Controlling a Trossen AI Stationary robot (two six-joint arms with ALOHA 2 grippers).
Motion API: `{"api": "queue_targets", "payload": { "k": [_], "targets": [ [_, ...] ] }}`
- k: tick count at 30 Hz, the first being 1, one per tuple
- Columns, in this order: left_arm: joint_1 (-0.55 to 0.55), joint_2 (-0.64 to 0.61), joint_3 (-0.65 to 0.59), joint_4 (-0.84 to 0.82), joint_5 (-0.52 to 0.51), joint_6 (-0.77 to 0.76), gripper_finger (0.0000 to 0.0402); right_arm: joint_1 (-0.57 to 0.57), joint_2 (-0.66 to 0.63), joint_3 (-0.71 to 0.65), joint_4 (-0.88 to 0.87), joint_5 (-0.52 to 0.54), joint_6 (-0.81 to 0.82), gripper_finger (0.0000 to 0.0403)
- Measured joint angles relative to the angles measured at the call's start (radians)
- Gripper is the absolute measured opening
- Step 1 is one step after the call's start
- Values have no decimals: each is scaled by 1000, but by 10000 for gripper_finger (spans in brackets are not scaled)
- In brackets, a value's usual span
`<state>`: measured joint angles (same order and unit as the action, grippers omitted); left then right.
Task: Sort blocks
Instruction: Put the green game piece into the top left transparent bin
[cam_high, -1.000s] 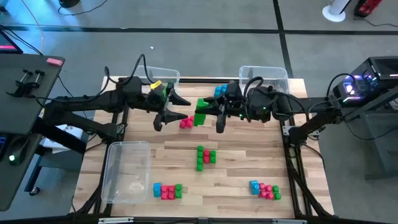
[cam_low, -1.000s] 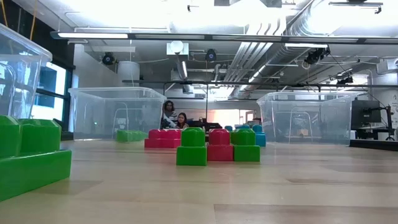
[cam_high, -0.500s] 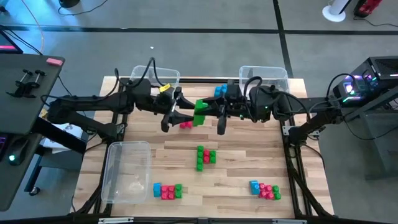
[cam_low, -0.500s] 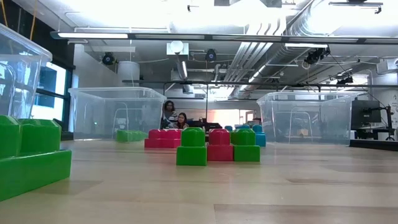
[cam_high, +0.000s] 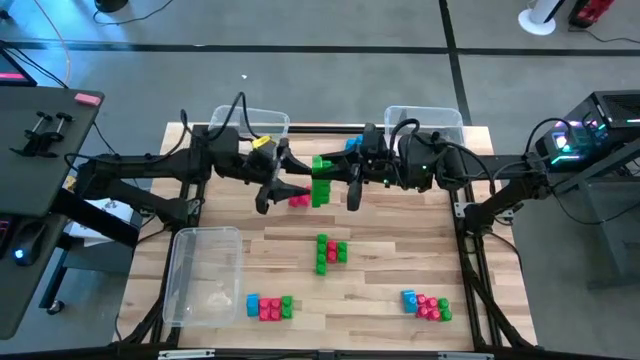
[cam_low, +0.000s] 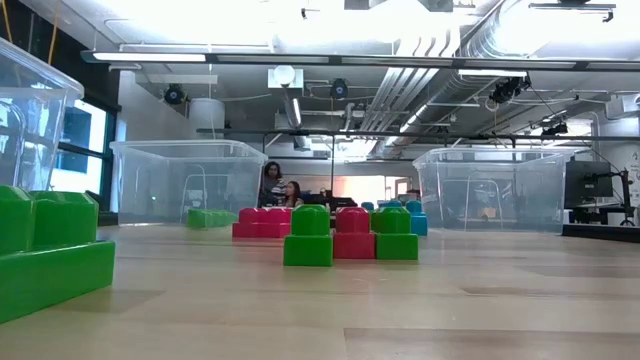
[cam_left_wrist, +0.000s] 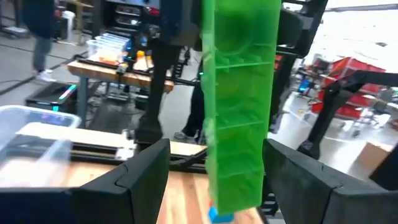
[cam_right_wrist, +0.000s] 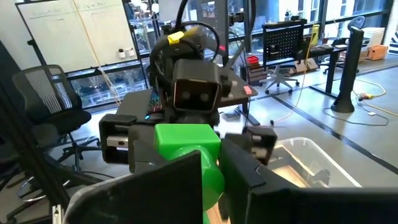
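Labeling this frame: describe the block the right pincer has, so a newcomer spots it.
Far half of the wooden table, between the two clear bins, where both arms meet. The right pincer is shut on a green stack held in the air, the only blocks off the table.

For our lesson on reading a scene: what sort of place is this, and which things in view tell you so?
Probably a robotics lab in an open office: exposed ceiling ducts, a whiteboard, office chairs, and workbenches with equipment around the wooden table.
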<state>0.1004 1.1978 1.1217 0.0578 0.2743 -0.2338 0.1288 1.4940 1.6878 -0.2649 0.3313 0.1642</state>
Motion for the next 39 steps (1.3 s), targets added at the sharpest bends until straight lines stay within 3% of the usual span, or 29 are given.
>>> {"api": "queue_targets", "payload": {
  "k": [7, 19, 39],
  "targets": [
    [20, -55, 0, -35, 4, 0, 244, 1, 0, 0, 2, -9, 0, 1],
    [-44, 17, 0, 75, -23, -24, 244, -5, -1, 0, 16, 1, 11, 0],
    [-77, 17, 0, 66, -129, 1, 244, -5, 59, 0, 130, 51, -12, 0]
  ]
}}
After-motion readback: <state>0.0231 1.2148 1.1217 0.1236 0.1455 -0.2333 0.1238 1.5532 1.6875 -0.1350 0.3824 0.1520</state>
